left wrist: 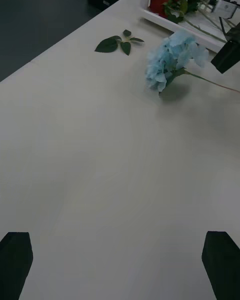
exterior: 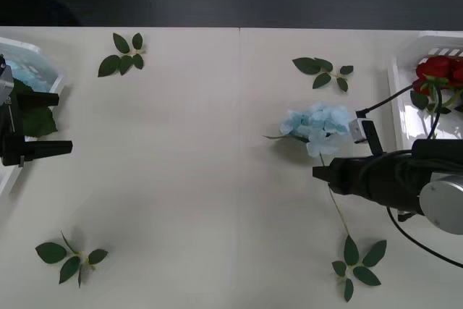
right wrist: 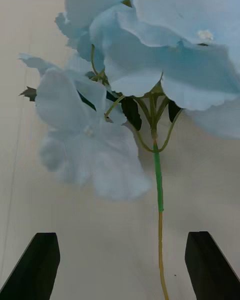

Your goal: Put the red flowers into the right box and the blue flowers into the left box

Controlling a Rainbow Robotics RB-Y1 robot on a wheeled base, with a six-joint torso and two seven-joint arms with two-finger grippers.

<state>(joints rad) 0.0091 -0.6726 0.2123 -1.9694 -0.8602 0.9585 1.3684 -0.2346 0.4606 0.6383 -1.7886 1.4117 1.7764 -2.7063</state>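
Left gripper (exterior: 45,122): black fingers parted, level, at the table's left edge; right gripper (exterior: 318,173): fingers parted, arm reaching in from the right edge.

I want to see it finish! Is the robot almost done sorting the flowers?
Nearly. Red flowers already lie in the right box, and some blue bloom shows in the left box. One blue flower remains on the table; the open right gripper straddles its stem. The left gripper waits, open, beside its box.

Bare table (exterior: 195,179) lies open mid-span; a leaf sprig (exterior: 358,264) perhaps crowds the blue flower's (exterior: 316,127) stem end.
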